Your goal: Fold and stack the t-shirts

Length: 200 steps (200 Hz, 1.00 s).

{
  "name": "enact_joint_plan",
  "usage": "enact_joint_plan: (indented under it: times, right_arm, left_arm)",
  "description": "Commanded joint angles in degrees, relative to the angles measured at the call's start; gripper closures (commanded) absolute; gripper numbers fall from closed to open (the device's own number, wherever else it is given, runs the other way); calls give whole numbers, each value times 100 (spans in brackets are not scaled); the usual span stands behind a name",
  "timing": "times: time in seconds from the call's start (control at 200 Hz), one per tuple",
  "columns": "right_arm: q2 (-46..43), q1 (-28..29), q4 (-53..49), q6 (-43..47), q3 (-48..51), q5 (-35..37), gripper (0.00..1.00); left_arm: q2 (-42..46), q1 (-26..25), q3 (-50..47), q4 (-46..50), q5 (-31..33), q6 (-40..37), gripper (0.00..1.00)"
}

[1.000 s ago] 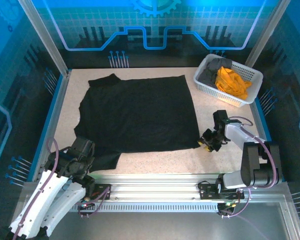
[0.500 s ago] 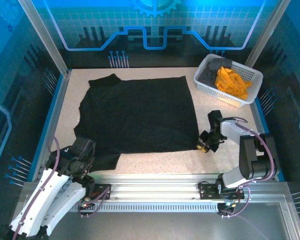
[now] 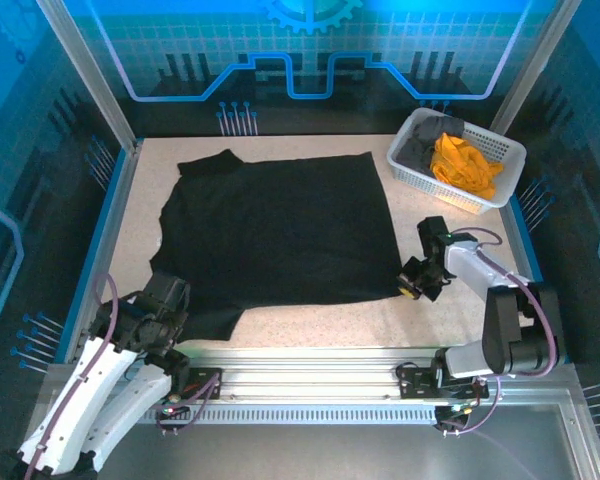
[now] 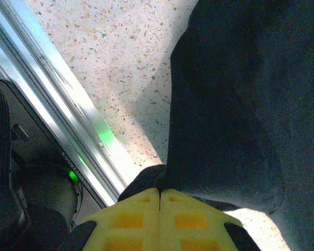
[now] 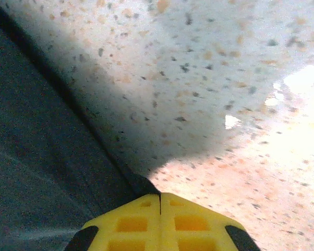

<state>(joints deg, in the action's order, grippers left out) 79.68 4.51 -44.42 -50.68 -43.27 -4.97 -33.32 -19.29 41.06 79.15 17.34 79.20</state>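
A large black t-shirt (image 3: pixel 275 225) lies spread flat over the middle of the speckled table. My left gripper (image 3: pixel 165 312) is shut on its near left corner, a sleeve end by the front rail; in the left wrist view the yellow fingers (image 4: pixel 191 222) pinch the black cloth (image 4: pixel 240 104). My right gripper (image 3: pixel 412 288) is shut on the near right corner of the hem; the right wrist view shows black fabric (image 5: pixel 36 167) running into the closed yellow pads (image 5: pixel 188 222). An orange-yellow t-shirt (image 3: pixel 463 162) and a dark grey t-shirt (image 3: pixel 425 138) lie crumpled in the basket.
The white lattice basket (image 3: pixel 410 172) stands at the back right corner. Aluminium frame posts rise at both back corners. The metal front rail (image 3: pixel 310 355) runs along the near edge, also seen as the rail (image 4: pixel 57 115) beside my left gripper. Bare table (image 3: pixel 320 320) lies in front of the shirt.
My right gripper has closed on the hem corner. The left arm has stayed put.
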Motion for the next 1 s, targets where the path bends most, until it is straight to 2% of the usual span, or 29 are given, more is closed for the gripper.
enact_joint_plan:
  times: [0.0, 0.07, 0.21, 0.305, 0.515, 0.88, 0.94, 0.995]
  right_arm:
    - [-266, -271, -582, -74, 148, 469, 93]
    - [-334, -388, -606, 48, 128, 494, 87]
    - [-308, -275, -734, 284, -28, 445, 60]
    - [-439, -75, -742, 222, 66, 254, 53]
    - [-653, 379, -497, -251, 406, -153, 58]
    - [297, 106, 134, 106, 188, 93, 69]
    - [474, 102, 259, 224, 161, 61, 74]
    - [617, 110, 322, 309, 143, -8, 83]
  left_arm:
    - [-18, 32, 175, 192, 201, 4, 100]
    - [-26, 33, 202, 197, 210, -9, 100]
    - [-71, 38, 259, 201, 222, -96, 100]
    - [-85, 33, 278, 200, 214, -120, 100]
    - [-71, 33, 240, 172, 166, -140, 100]
    - [-117, 32, 171, 38, 107, -171, 100]
    - [-110, 35, 142, 5, 93, -175, 100]
    - [-91, 32, 125, -26, 83, -174, 100]
